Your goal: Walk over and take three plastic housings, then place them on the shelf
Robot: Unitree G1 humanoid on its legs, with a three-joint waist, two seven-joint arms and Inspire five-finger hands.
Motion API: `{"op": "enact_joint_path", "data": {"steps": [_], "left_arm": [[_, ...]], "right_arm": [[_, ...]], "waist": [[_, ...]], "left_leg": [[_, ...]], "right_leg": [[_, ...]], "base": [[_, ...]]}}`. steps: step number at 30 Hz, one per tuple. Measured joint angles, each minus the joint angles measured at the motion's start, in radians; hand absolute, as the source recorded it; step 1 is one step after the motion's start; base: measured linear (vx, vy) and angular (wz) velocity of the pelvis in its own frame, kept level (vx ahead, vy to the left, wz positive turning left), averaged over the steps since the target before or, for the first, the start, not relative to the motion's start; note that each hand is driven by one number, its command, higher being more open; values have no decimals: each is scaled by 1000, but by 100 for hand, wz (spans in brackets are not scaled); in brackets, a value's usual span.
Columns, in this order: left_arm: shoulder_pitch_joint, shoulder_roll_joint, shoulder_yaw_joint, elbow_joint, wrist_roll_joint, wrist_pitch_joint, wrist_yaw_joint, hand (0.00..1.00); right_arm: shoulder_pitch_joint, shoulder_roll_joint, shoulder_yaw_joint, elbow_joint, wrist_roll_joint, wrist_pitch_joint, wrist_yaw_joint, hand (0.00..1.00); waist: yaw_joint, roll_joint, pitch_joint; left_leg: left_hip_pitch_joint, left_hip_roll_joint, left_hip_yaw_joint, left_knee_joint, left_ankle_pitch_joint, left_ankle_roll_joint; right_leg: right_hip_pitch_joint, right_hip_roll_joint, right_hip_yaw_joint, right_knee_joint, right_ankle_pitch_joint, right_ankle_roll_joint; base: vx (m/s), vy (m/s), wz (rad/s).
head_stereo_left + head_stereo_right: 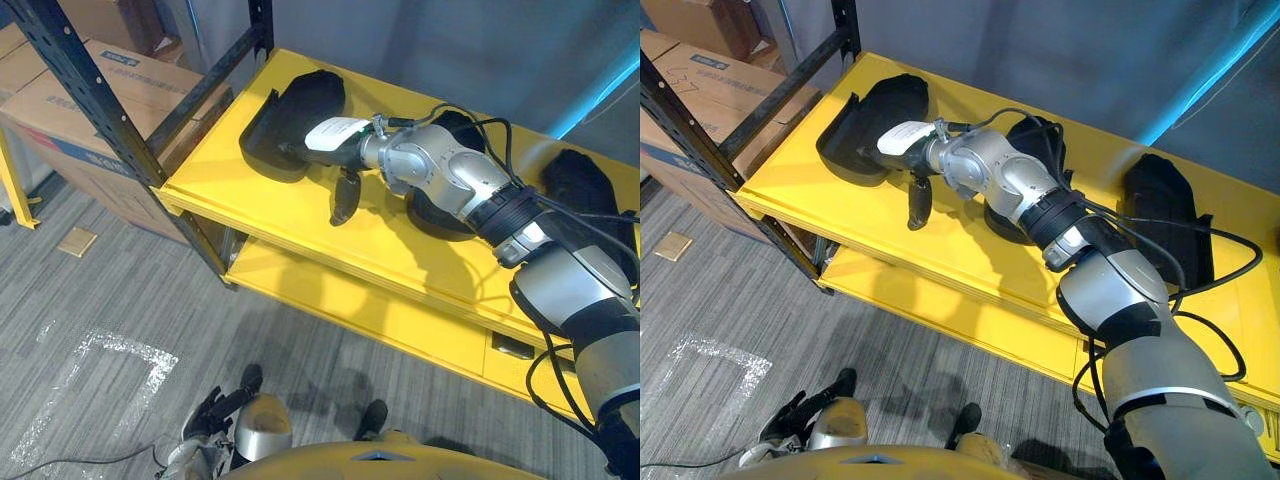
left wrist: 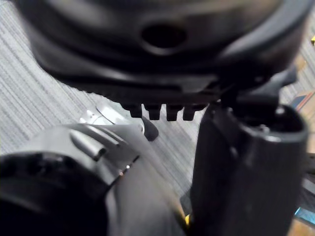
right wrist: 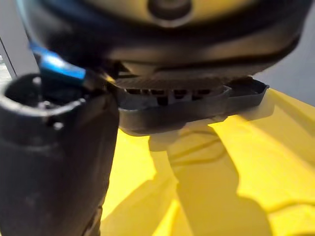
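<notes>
Three black plastic housings lie on the yellow shelf top (image 1: pixel 270 215): a left one (image 1: pixel 300 110), a middle one (image 1: pixel 440 215) partly hidden by my right arm, and a right one (image 1: pixel 585 190). My right hand (image 1: pixel 345 150) reaches over the shelf to the left housing (image 3: pixel 197 110). Its fingers lie on that housing's near edge, while the thumb (image 1: pixel 345 195) hangs apart, pointing down at the shelf. The housing rests flat on the shelf. My left hand (image 1: pixel 215 410) hangs low over the floor with relaxed fingers, holding nothing.
A black steel rack upright (image 1: pixel 90 90) and its cross brace stand at the shelf's left end, with cardboard boxes (image 1: pixel 70 125) behind. A lower yellow shelf level (image 1: pixel 330 295) sits beneath. White tape marks (image 1: pixel 100 370) and a small tan square (image 1: pixel 77 241) lie on the grey carpet.
</notes>
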Motion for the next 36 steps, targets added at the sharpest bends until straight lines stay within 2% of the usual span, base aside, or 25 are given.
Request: {"op": "enact_joint_path", "data": {"steps": [25, 36], "left_arm": [[1, -1, -1, -25, 1, 43, 10, 100], [4, -1, -1, -26, 1, 43, 10, 100]], "right_arm": [[3, 0, -30, 14, -38, -113, 66, 100], [19, 0, -49, 14, -79, -112, 85, 100]], "waist": [[-3, 1, 2], [-4, -6, -3]], "left_leg": [[9, 1, 8, 0, 0, 0], [13, 1, 10, -1, 0, 0]], "right_leg": [[2, -1, 9, 5, 0, 0], [4, -1, 11, 5, 0, 0]], "base": [[0, 0, 0], [0, 0, 0]]}}
